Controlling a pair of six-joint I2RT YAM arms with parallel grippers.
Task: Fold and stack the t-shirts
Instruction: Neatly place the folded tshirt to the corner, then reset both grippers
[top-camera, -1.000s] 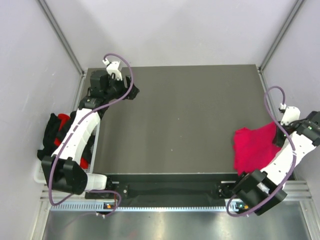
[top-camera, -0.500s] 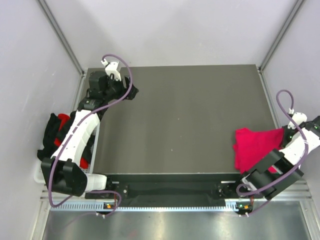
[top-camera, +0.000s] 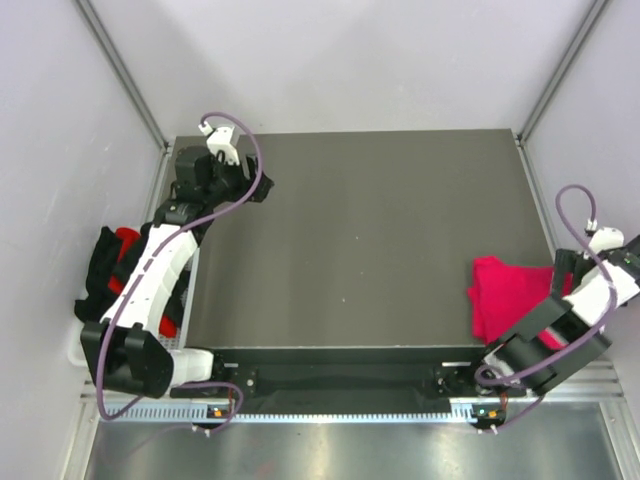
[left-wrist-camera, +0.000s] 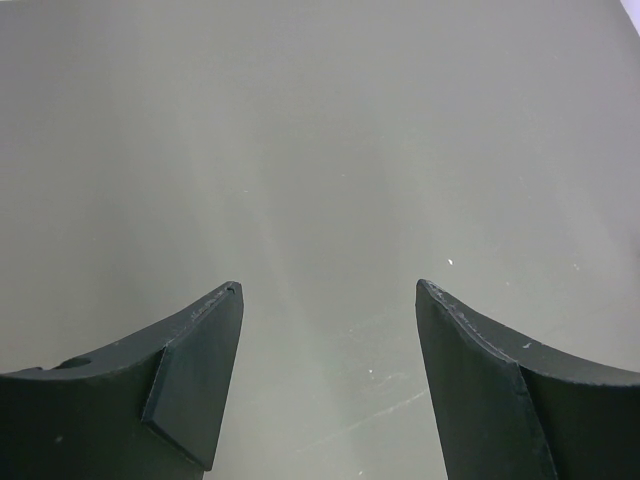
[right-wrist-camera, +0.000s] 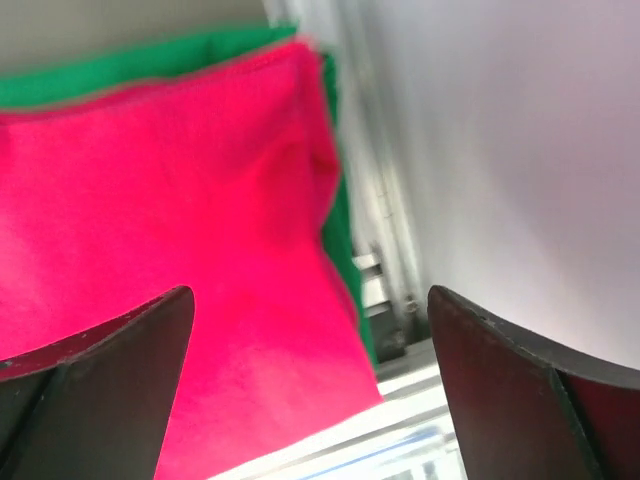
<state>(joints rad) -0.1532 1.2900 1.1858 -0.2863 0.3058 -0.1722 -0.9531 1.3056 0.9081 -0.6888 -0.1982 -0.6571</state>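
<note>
Two grippers are in view, and you find both wide open with nothing between the fingers.

1. Start at the near right corner of the table (top-camera: 380, 230). The crimson-pink t-shirt (top-camera: 505, 295) lies there as a folded patch, close to the right edge.
2. Check the right wrist view. The right gripper (right-wrist-camera: 308, 292) hangs over that pink t-shirt with its jaws spread far apart. The fingers do not touch the cloth.
3. Note the green t-shirt (right-wrist-camera: 150, 60) directly under the pink one. Only a strip of it shows along the far edge and down the right side of the pink cloth.
4. Look left of the table. A heap of black and red t-shirts (top-camera: 100, 275) sits off the table's left edge, beside the left arm.
5. Go to the far left corner. The left gripper (left-wrist-camera: 328, 287) hangs above bare dark table surface, well apart from every t-shirt, with its jaws less wide.
</note>
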